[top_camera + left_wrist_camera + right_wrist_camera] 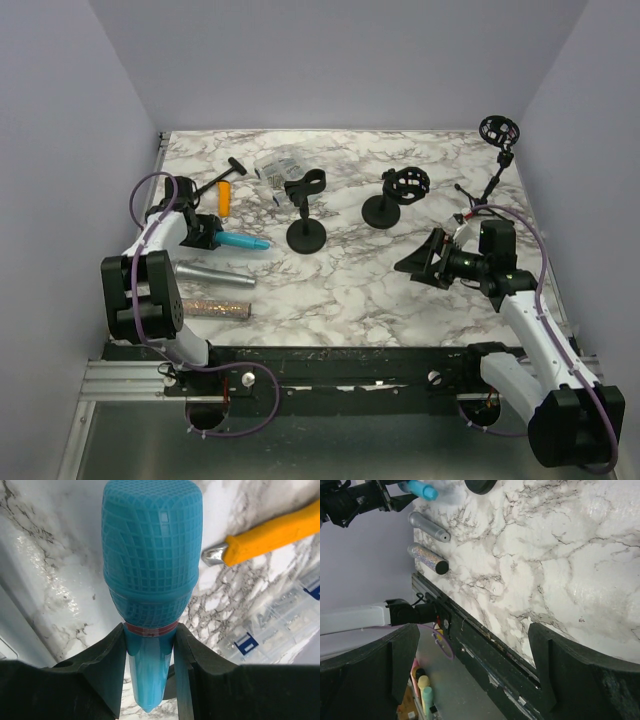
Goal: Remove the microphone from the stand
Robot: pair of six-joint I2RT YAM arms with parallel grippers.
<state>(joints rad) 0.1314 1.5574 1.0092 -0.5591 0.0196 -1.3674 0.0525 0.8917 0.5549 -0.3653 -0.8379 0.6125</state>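
My left gripper is shut on the handle of a blue microphone, which lies level just above the marble table at the left. Up close, the mesh head sticks out beyond the left gripper, both fingers pressed on the handle below a red ring. A black stand with an empty clip is just to the right of the microphone's handle end, apart from it. My right gripper hangs open over the table's right half, nothing between its fingers.
A silver microphone and a glittery one lie near the front left. An orange-handled tool and a clear plastic bag lie at the back left. Two more black stands stand at the back right.
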